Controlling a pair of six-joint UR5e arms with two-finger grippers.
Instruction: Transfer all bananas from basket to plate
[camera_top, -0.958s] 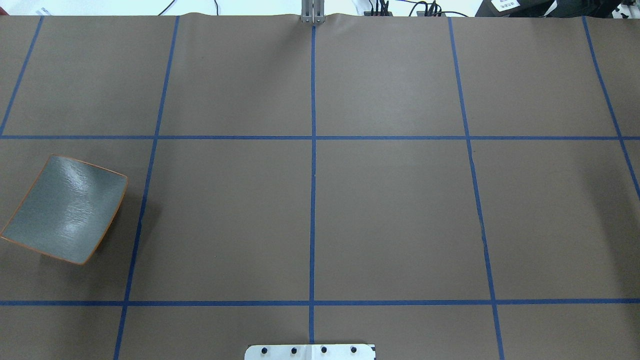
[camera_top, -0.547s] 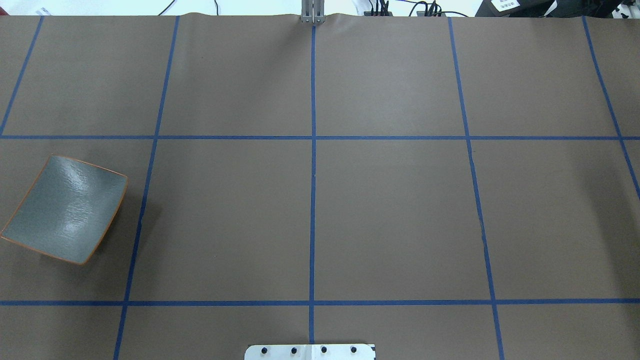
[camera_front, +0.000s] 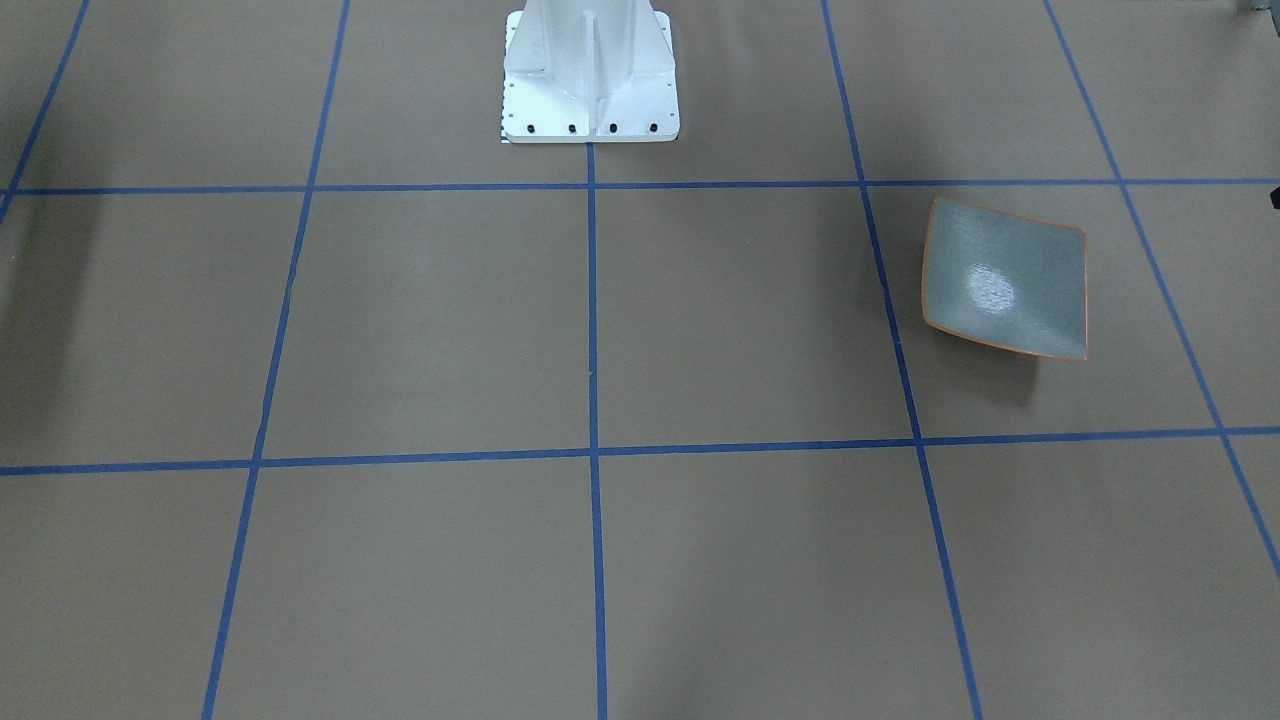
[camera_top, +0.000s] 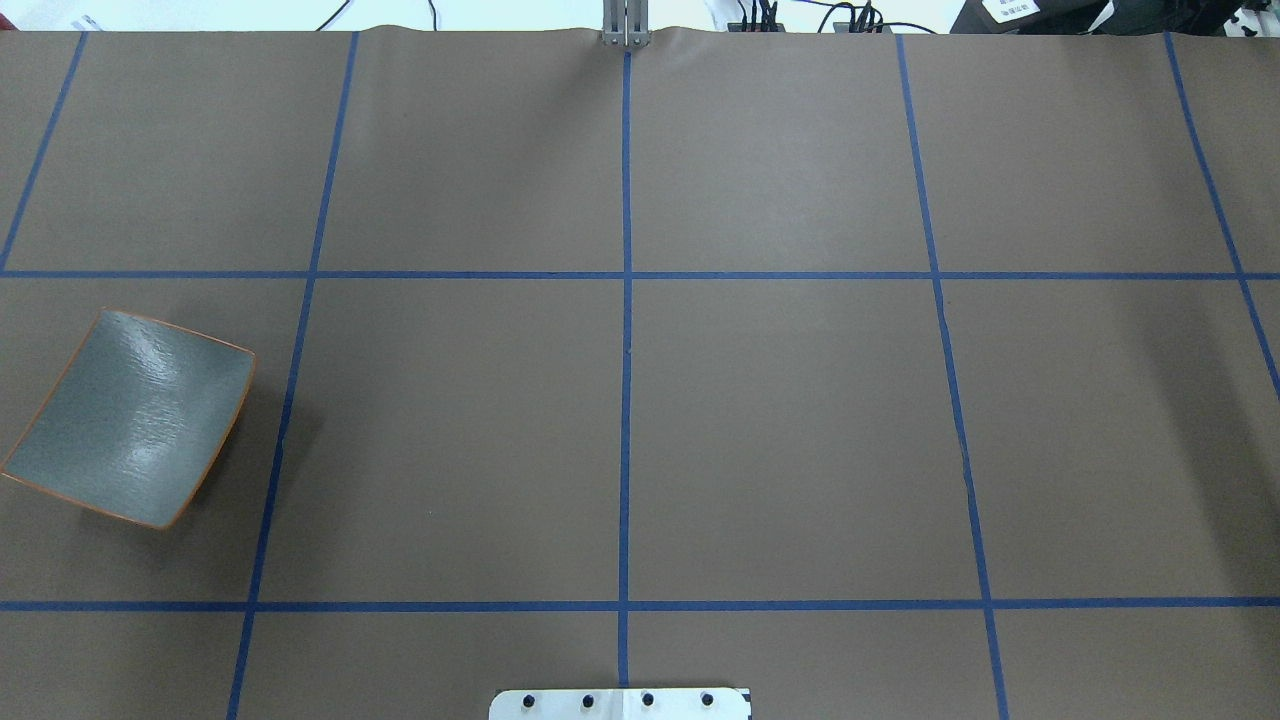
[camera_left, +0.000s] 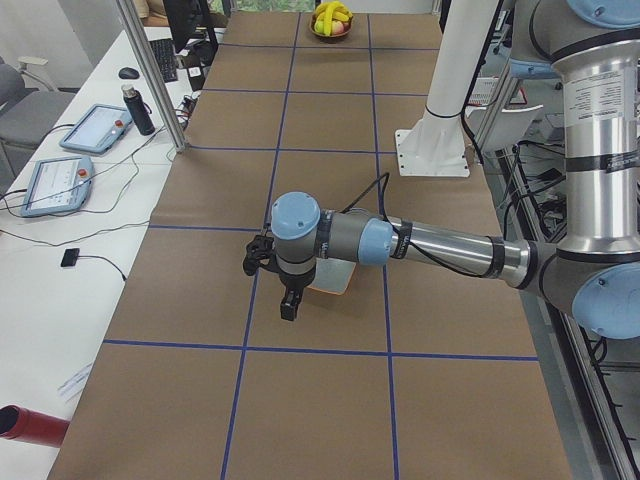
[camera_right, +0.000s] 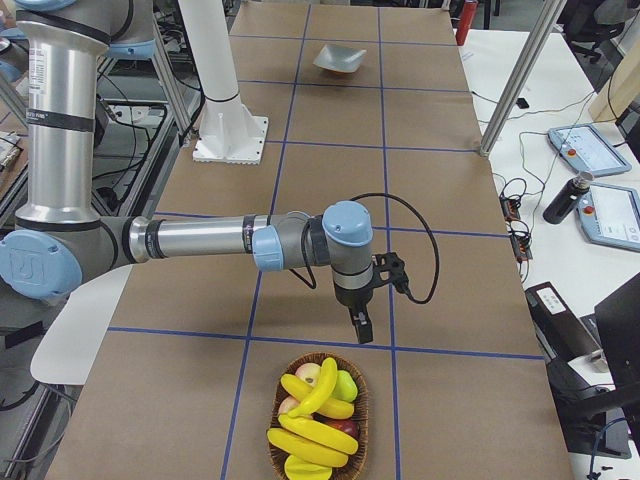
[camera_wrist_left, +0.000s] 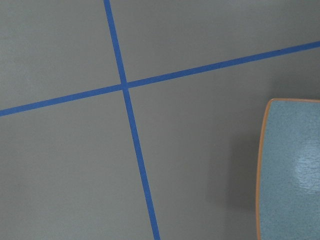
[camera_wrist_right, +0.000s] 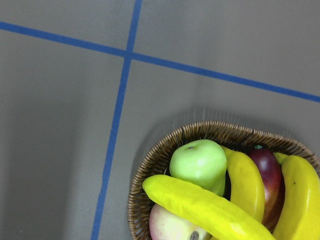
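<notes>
The left arm (camera_left: 450, 247) and the right arm (camera_right: 200, 238) share one build: brushed silver tubes joined by grey housings with round pale blue caps. A thin black cable (camera_right: 436, 270) loops off each wrist. The left hand (camera_left: 288, 305) and right hand (camera_right: 361, 328) are small and black. A white pedestal (camera_front: 590, 70) has four black bolts (camera_front: 572, 128) along its foot plate

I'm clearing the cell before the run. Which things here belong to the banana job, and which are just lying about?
Belong to the job:
bananas
basket
plate

Just lying about:
green apple, in the basket
dark red fruit, in the basket
tablets
dark bottle
</notes>
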